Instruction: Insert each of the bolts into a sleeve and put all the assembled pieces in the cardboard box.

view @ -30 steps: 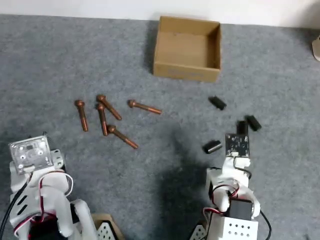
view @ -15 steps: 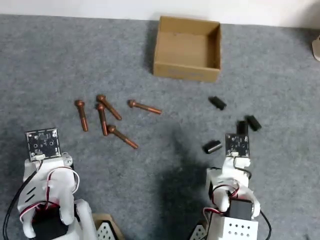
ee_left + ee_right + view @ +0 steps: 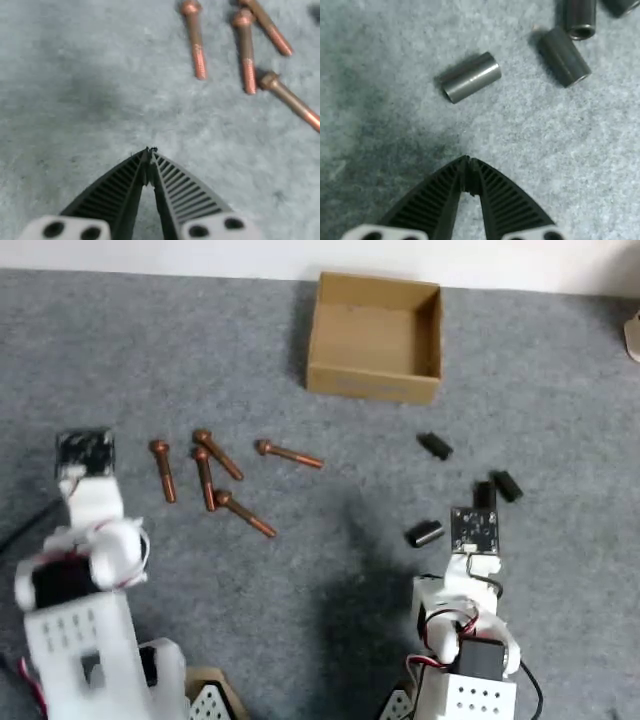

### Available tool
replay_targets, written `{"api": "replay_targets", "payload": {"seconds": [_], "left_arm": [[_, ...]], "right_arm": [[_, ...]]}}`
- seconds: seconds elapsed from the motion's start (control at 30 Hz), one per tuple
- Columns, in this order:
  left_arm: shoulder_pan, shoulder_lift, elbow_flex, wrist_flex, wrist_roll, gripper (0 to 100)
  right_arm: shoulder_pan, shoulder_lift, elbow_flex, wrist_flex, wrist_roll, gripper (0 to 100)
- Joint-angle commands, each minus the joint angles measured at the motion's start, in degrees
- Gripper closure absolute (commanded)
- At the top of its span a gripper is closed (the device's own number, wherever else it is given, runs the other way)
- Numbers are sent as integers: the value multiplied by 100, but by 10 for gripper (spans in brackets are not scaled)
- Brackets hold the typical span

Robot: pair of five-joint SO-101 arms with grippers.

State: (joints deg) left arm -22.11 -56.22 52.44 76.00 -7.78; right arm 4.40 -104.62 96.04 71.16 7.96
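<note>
Faint print on the near wall of the cardboard box (image 3: 372,386) is too small to read. The box stands upright and open-topped on the grey carpet (image 3: 330,570). Five bolts (image 3: 290,454), copper-coloured, lie loose on the arms' side of the box, off past its left corner. One lies alone, nearest the box. Three lie close together farther left. The fifth is the farthest out from the box. Four black sleeves (image 3: 434,446) lie on the arms' side too, out from the box's right corner. One is nearest the box, two lie close together farther out, and the last is farthest away. Bolts and sleeves are well apart, each piece on its own. The left gripper (image 3: 149,152) has its jaws pressed tip to tip around nothing. It hangs over bare carpet on the side of the bolt group away from the box. The right gripper (image 3: 467,165) is likewise closed and empty, over carpet near the sleeve farthest from the box.
</note>
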Motion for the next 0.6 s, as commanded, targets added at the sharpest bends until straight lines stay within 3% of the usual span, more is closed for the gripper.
{"api": "replay_targets", "payload": {"seconds": [0.0, 0.17, 0.4, 0.57], "left_arm": [[462, 1130, -813, 0, 79, 969], [919, 2352, -1534, 0, 290, 960], [998, 3530, -2378, -35, 888, 776], [963, 4277, -2914, -290, 1020, 773]], "right_arm": [[-48, -48, 884, 13, 53, 994], [-48, -48, 884, 13, 53, 994], [-48, -48, 884, 13, 53, 994], [-48, -48, 884, 13, 53, 994]]}}
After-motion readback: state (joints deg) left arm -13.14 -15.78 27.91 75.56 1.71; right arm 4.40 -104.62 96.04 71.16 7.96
